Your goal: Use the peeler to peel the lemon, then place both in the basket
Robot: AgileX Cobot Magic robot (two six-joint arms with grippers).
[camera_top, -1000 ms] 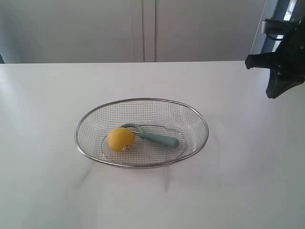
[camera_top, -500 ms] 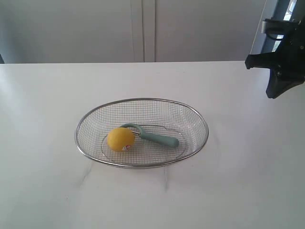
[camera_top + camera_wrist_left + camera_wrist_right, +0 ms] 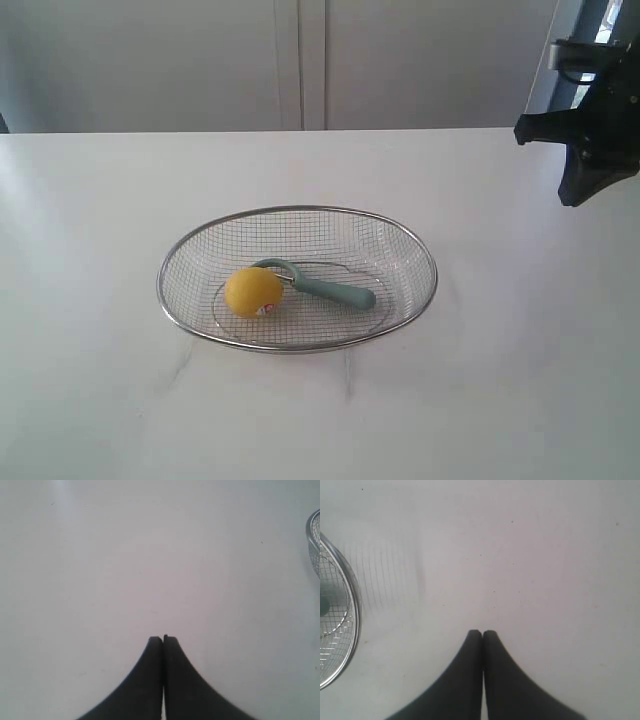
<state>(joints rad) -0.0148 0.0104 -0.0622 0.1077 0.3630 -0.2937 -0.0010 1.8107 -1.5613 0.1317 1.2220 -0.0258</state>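
Left gripper and right gripper: both jaws pressed together, empty, over bare white table. Silver mesh basket holds the yellow lemon, left of centre, with a red-and-white sticker too small to read. Teal peeler lies beside it, hooked head against the lemon, handle running right.

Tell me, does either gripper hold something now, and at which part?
Nothing is held. The left gripper and right gripper are shut and empty; lemon and peeler lie in the basket.
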